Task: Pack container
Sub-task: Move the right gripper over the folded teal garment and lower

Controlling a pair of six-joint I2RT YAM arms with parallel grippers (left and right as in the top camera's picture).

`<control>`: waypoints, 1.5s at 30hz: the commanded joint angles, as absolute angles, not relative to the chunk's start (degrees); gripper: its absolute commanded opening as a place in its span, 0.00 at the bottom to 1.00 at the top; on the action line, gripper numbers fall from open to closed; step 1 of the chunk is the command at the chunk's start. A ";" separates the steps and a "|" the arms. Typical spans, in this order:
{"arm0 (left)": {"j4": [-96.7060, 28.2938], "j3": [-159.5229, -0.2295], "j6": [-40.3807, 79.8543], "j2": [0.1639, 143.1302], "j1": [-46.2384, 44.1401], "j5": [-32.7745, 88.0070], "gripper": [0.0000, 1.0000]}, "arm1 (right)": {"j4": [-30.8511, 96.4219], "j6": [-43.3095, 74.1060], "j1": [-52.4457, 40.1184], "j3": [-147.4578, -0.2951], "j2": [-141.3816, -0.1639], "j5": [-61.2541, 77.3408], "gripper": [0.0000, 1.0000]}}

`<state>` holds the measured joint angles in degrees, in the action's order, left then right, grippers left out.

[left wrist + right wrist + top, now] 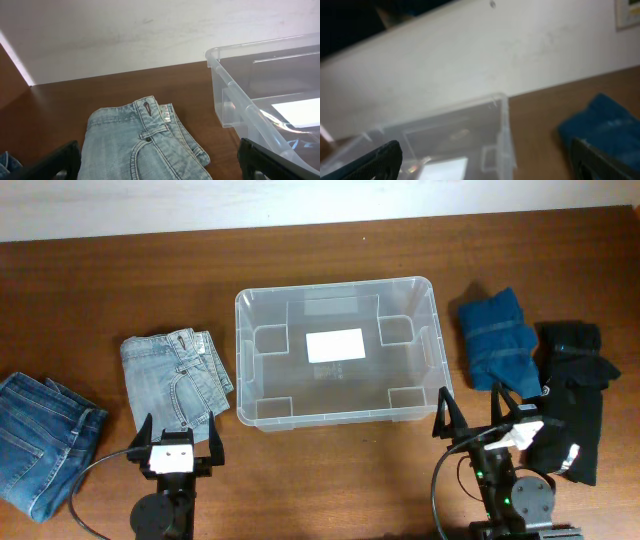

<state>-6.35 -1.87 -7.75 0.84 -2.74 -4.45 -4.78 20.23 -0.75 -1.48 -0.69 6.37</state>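
The clear plastic container (243, 315) stands empty mid-table, a white label on its bottom; it also shows in the left wrist view (227, 82) and, blurred, in the right wrist view (502, 127). Light blue folded jeans (175, 375) lie left of it, also in the left wrist view (135, 145). A folded dark blue garment (497, 335) lies right of it, also in the right wrist view (602, 125). My left gripper (180, 432) is open and empty just in front of the light jeans. My right gripper (470, 408) is open and empty by the container's front right corner.
Darker blue jeans (40, 435) lie at the far left edge. A black garment (575, 395) lies at the far right, next to the dark blue one. A pale wall (125, 35) runs behind the table.
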 commanded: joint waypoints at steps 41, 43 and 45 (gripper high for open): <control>-6.07 -1.39 -8.49 0.30 -2.39 -3.84 0.99 | 65.32 -6.55 23.68 -103.72 -96.09 7.97 0.95; -6.07 -1.39 -8.49 0.30 -2.39 -3.84 0.99 | 65.04 -9.65 23.99 -103.72 -98.74 7.97 0.88; -6.07 -1.39 -8.49 0.30 -2.39 -3.84 0.99 | 64.75 -10.50 24.53 -103.72 -101.49 8.01 0.83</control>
